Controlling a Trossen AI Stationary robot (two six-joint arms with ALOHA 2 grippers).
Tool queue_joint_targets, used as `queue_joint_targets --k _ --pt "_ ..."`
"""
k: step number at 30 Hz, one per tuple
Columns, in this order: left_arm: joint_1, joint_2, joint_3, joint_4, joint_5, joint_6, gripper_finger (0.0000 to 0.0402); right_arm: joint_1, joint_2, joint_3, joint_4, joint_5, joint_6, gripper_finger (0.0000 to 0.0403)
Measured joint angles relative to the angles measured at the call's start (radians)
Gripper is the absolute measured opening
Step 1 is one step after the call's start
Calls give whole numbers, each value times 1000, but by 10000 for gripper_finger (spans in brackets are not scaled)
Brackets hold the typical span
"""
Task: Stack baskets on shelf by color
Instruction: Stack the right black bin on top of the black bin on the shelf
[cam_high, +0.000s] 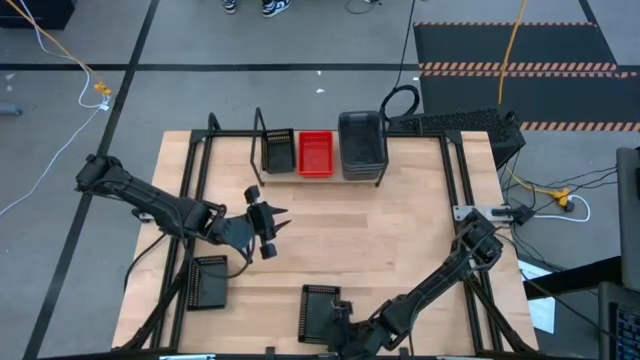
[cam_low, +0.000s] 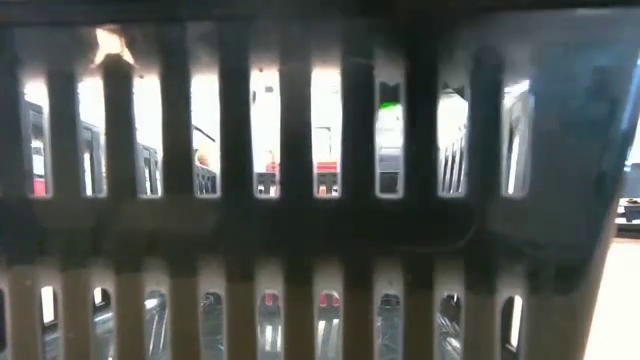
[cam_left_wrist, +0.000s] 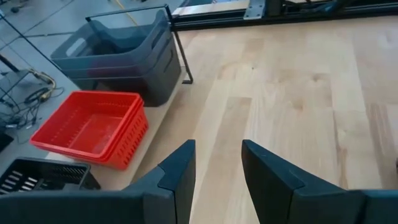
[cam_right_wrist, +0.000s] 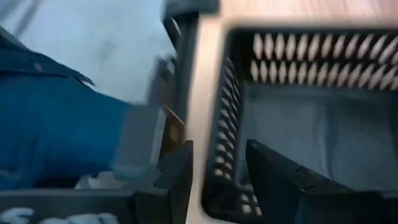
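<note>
a: where are the baskets sitting?

b: on the shelf (cam_high: 262, 140) at the table's far edge there are three spots filled. a black basket (cam_high: 278, 150) on the left, the red baskets (cam_high: 316, 153) nested in the middle, and the grey stack (cam_high: 362, 145) on the right. the left wrist view shows the same three side by side: the grey stack (cam_left_wrist: 121, 53), the red baskets (cam_left_wrist: 93, 127), and a corner of the black basket (cam_left_wrist: 43, 175).

a: and off the shelf?

b: two more black ones on the wooden table (cam_high: 400, 230). one lies near the front left (cam_high: 208, 281), the other at the front middle (cam_high: 322, 311).

a: what's the left gripper doing?

b: the left gripper (cam_high: 278, 222) hangs over bare wood left of centre, well apart from the shelf, pointing toward the right. its fingers (cam_left_wrist: 180, 171) stand apart with nothing between them.

a: the right one?

b: the right gripper (cam_right_wrist: 217, 165) is down at the front-middle black basket (cam_right_wrist: 311, 118). its fingers are spread, one on each side of the basket's perforated side wall, not yet closed on it. from above, the arm covers the gripper beside that basket.

a: the low view?

b: filled by a slotted basket wall (cam_low: 300, 230) right at the lens; through the slots bits of red, grey and green show against bright white.
</note>
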Motion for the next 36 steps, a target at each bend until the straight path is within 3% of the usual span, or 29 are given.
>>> queue_joint_targets --k 7,10,15,18,22,27,30,34,36 --pt "6 -5 0 3 -2 24 134 -15 1 0 -139 4 31 135" --pt "17 -6 0 7 -3 26 134 -30 1 0 -195 5 -9 104" --pt "28 -6 0 7 -4 33 134 -76 -33 -2 -249 -14 -134 11" --pt "28 -12 0 -30 -21 37 134 -113 -88 -2 -257 -58 -204 8" --pt "27 -45 0 -175 -131 -28 134 -192 -201 -2 -278 -93 -337 3" --pt "27 -151 0 -441 -231 -220 133 -385 -368 -2 -302 -121 -489 1" --pt "28 -233 0 -555 -280 -293 133 -575 -418 0 -294 -230 -586 1" --pt "50 -325 0 -604 -304 -301 133 -830 -361 72 -304 -387 -721 1" --pt "72 -354 0 -605 -305 -276 134 -924 -278 167 -324 -403 -799 1"
